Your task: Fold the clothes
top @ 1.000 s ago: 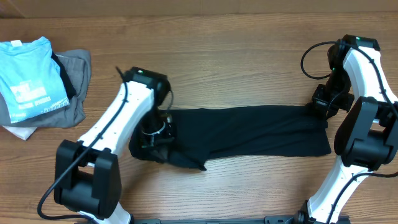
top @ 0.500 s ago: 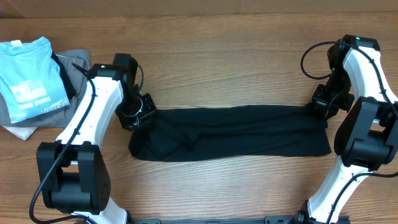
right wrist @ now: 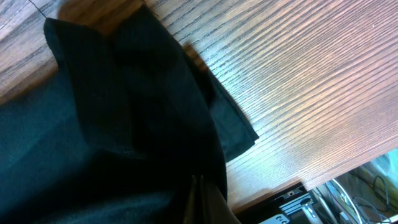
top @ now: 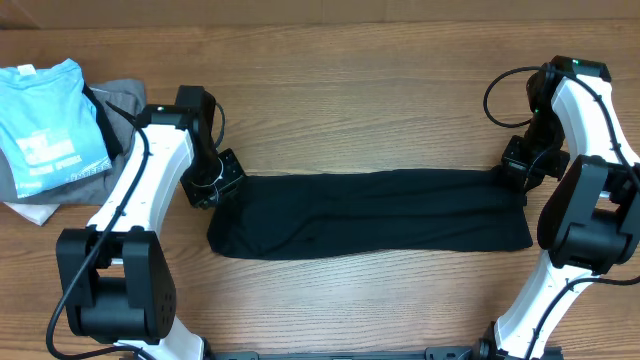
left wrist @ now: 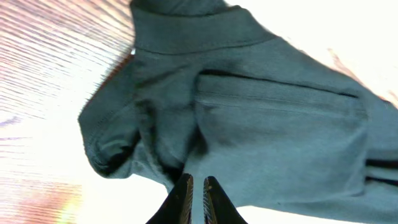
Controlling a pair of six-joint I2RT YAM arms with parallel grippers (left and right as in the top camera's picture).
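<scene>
At the far left of the wooden table [top: 350, 90] lies a small pile: a folded light blue t-shirt [top: 45, 115] with white print on top of a grey garment [top: 125, 150], with a bit of white cloth [top: 30, 212] showing at its near edge; the pile lies apart from the clothes [top: 370, 212]. Just right of it the left arm [top: 150, 190] reaches up from the near edge; the left gripper [top: 212, 183] sits at the upper left corner of the clothes. In the left wrist view its two dark fingertips are parted by a narrow slit and point at the rumpled edge of the fabric; whether any cloth lies between them I cannot tell. The clothes are one plain black garment, laid flat in a long band across the middle of the table, running from one gripper to the other; the left end is rounded and slightly wrinkled, the right end squarer. At the upper right corner the right gripper [top: 518, 170] is pressed together on the fabric; the right wrist view shows its fingertips closed to a point with black cloth bunched around them, and a corner of that cloth lying on bare wood beside. The right arm [top: 590, 190] curves round from the near right edge.
</scene>
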